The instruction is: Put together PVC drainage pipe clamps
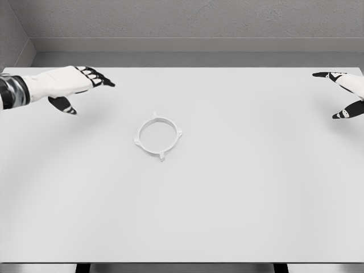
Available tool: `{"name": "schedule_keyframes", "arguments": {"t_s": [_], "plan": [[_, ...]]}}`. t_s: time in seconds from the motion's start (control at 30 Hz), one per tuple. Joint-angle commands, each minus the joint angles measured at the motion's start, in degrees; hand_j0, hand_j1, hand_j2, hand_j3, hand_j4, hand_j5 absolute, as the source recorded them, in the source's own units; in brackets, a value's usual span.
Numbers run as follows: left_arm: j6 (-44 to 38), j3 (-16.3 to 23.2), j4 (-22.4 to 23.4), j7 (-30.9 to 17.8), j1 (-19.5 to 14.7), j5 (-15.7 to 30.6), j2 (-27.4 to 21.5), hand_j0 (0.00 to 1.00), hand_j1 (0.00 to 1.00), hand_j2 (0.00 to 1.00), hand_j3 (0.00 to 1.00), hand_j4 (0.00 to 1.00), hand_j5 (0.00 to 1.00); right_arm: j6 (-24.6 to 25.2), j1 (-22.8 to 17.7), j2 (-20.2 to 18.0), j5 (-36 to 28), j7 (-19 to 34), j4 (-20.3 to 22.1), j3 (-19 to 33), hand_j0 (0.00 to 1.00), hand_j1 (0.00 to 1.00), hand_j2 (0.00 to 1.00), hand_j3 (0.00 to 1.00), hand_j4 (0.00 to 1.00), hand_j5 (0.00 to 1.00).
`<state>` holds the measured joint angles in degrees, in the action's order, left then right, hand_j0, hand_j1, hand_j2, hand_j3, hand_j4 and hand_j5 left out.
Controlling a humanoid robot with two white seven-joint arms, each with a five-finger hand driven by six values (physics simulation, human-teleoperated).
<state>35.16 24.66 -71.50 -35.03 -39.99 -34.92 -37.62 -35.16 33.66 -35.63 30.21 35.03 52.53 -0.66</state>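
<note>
we see a white ring-shaped pipe clamp (158,136) lying flat on the white counter (256,187), with small tabs sticking out around its rim. it sits below and to the right of our left hand (68,85), well apart from it, and far to the left of and below our right hand (346,94). our left hand hovers near the counter's far left edge, fingers stretched out and relaxed, thumb hanging beneath, holding nothing. our right hand shows only partly at the picture's right edge, its dark-tipped fingers spread wide with nothing between them. neither hand touches the clamp.
</note>
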Motion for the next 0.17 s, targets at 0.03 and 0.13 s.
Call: {"name": "schedule_keyframes", "arguments": {"t_s": [0.03,0.13], "plan": [[-0.2,-0.2,-0.1,0.0,0.4,1.6,-0.4,1.0,1.0,1.0,1.0,1.0,1.0,0.2,0.0,-0.1,-0.4,0.0,0.0,0.0,1.0,1.0,1.0,1.0,1.0,1.0],[-0.2,-0.3,-0.2,0.0,0.4,1.6,-0.6,1.0,1.0,1.0,1.0,1.0,1.0,0.2,-0.1,-0.1,-0.4,0.0,0.0,0.1,1.0,1.0,1.0,1.0,1.0,1.0]]}}
